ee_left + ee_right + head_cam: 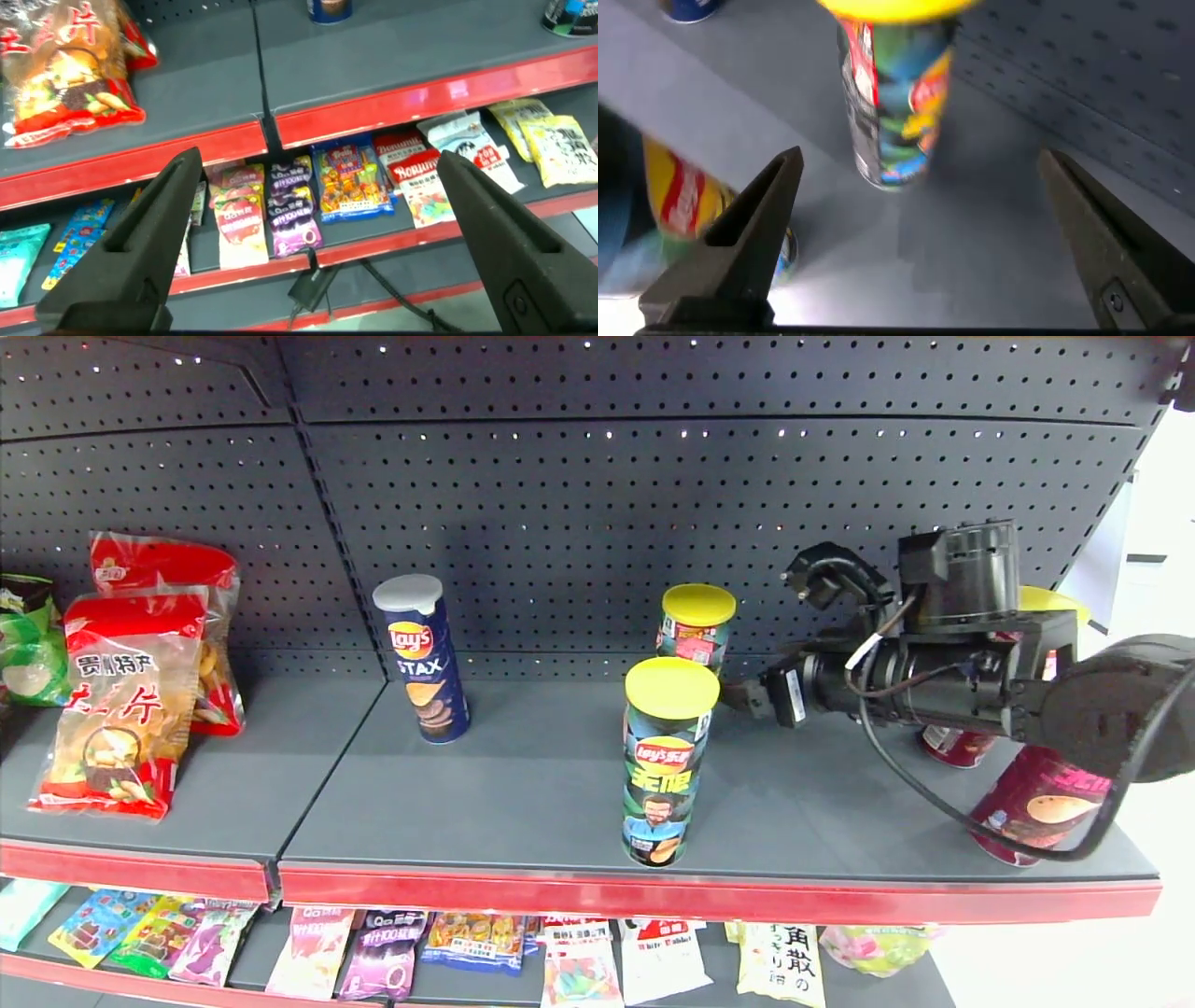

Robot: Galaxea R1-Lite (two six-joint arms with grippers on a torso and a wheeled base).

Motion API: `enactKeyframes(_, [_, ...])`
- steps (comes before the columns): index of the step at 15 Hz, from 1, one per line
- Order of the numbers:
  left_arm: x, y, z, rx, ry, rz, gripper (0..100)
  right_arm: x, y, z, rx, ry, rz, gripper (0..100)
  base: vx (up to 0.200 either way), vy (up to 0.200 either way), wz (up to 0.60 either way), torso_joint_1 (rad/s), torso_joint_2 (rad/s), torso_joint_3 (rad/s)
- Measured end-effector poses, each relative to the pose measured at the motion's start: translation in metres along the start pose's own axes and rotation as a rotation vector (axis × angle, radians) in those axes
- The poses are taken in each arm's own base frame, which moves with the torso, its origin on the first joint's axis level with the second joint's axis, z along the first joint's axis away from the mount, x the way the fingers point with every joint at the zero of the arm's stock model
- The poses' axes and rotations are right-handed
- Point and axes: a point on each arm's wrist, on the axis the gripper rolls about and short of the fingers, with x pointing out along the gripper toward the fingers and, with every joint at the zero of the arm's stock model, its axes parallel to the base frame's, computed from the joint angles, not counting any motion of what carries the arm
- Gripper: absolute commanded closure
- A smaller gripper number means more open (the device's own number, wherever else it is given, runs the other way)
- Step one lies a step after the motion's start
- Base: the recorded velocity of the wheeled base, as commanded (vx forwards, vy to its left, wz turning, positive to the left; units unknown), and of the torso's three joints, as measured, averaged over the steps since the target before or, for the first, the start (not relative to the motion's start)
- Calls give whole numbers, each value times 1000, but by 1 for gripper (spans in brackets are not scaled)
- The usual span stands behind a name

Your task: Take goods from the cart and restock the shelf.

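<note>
Two green crisp cans with yellow lids stand on the grey upper shelf [523, 784]: one near the front edge [665, 765] and one farther back [695, 625]. My right gripper [739, 696] hovers over the shelf just right of the rear can. In the right wrist view, the rear can [896, 103] stands ahead of the open right gripper [921, 156], apart from it, and the front can [682, 201] is off to one side. My left gripper [320, 159] is open and holds nothing, out in front of the shelf's red edge [374, 98].
A blue can [425, 658] stands left of the green ones. Red snack bags [121, 700] lean at the shelf's left. Two red cans [1027, 803] stand under my right arm at the right end. Several snack packets [346, 182] lie along the lower shelf.
</note>
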Motion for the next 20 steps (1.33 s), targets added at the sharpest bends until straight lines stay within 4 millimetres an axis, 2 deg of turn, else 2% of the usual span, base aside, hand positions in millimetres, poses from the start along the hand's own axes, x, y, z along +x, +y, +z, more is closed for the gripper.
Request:
enactKeyframes(3, [3,0,2,2,24,-27,0,-25,2,-12,16,-39,-65,0,0,0,0,0,0,0])
enactKeyframes(5, [6,0,4,5,56,-37,0,-46,7,-31,13,-69,-98,0,0,0,0,0,0,0])
enactKeyframes(10, [23,-1,16,14,183,-73,0,-125,25,-71,-5,-159,-185,0,0,0,0,0,0,0])
enactKeyframes(14, [38,-5,18,1,274,-221,0,-175,13,-89,-25,-232,-353,0,0,0,0,0,0,0])
enactKeyframes(17, [48,-6,25,-11,313,-297,0,-197,11,-108,-39,-196,-418,0,0,0,0,0,0,0])
enactKeyframes(20, [67,-6,40,-17,299,-321,0,-209,13,-118,-36,-208,-441,0,0,0,0,0,0,0])
